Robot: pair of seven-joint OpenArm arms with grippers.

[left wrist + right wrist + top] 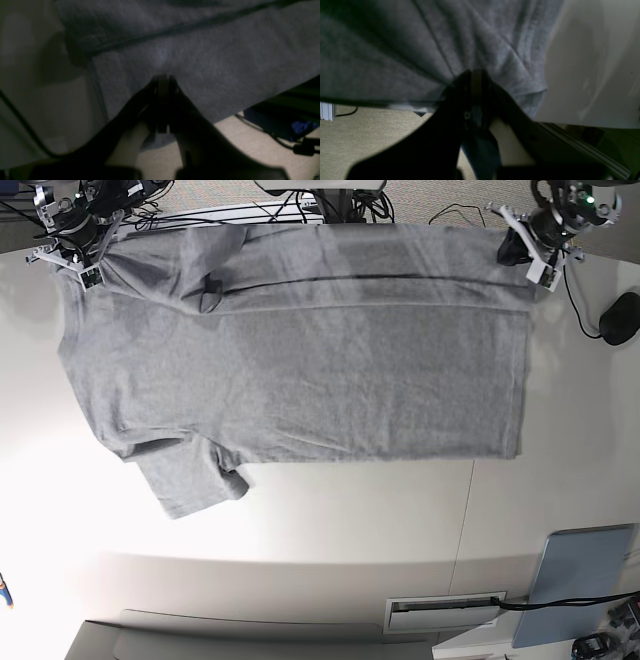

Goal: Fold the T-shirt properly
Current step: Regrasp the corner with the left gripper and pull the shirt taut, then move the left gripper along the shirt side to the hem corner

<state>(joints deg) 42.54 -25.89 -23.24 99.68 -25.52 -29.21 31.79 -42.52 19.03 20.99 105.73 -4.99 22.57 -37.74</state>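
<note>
T-shirt: heather-grey, spread flat across the upper half of the base view, plain side up; neck end at frame left, hem at frame right.
Far edge: lies along the top of the frame, at the table's back rim, with a long dark crease running just below it.
Sleeve: one short sleeve juts toward lower left, slightly rumpled at its inner corner.
Table: white, bare in the lower half of the base view.
Right gripper: upper left corner of the base view, pinched tight on the shirt's shoulder-end edge; right wrist view shows cloth bunched in folds at the closed tips.
Left gripper: upper right corner, clamped on the hem-end corner; left wrist view shows jaws together with grey fabric between them.
Mouse: dark, at the right edge, apart from the shirt.
Grey-blue panel: lower right.
</note>
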